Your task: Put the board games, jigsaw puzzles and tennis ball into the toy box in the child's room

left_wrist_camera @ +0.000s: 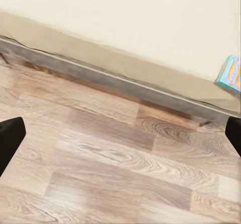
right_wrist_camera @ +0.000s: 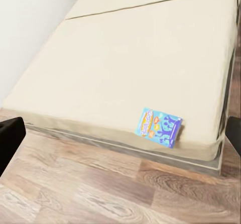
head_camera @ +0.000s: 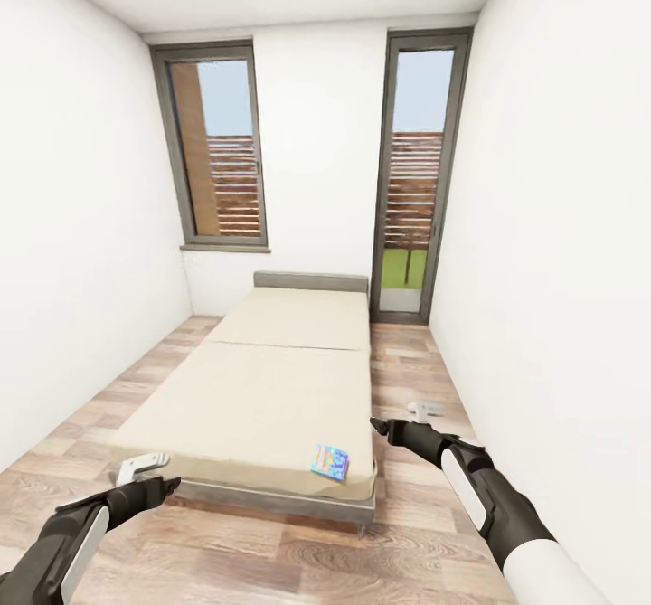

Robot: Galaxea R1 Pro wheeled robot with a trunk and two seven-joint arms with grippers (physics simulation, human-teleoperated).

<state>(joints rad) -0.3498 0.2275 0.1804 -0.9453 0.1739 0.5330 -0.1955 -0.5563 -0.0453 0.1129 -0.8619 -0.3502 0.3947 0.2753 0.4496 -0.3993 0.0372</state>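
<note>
A small blue board game (head_camera: 330, 462) lies flat on the bed (head_camera: 271, 379), at the near right corner of the beige mattress. It appears again in the right wrist view (right_wrist_camera: 158, 127) and at the frame edge in the left wrist view (left_wrist_camera: 231, 74). My left gripper (head_camera: 145, 471) hovers open over the wood floor in front of the bed's near left corner, nothing between its fingers (left_wrist_camera: 10, 138). My right gripper (head_camera: 402, 417) is open and empty just right of the bed's near right corner, a little above the game. The toy box, table, jigsaw puzzles and tennis ball are out of view.
White walls stand close on both sides of the bed, leaving narrow strips of wood floor (head_camera: 407, 379). A window (head_camera: 217, 148) and a tall glass door (head_camera: 416, 171) are in the far wall. A low grey headboard (head_camera: 310, 280) closes the bed's far end.
</note>
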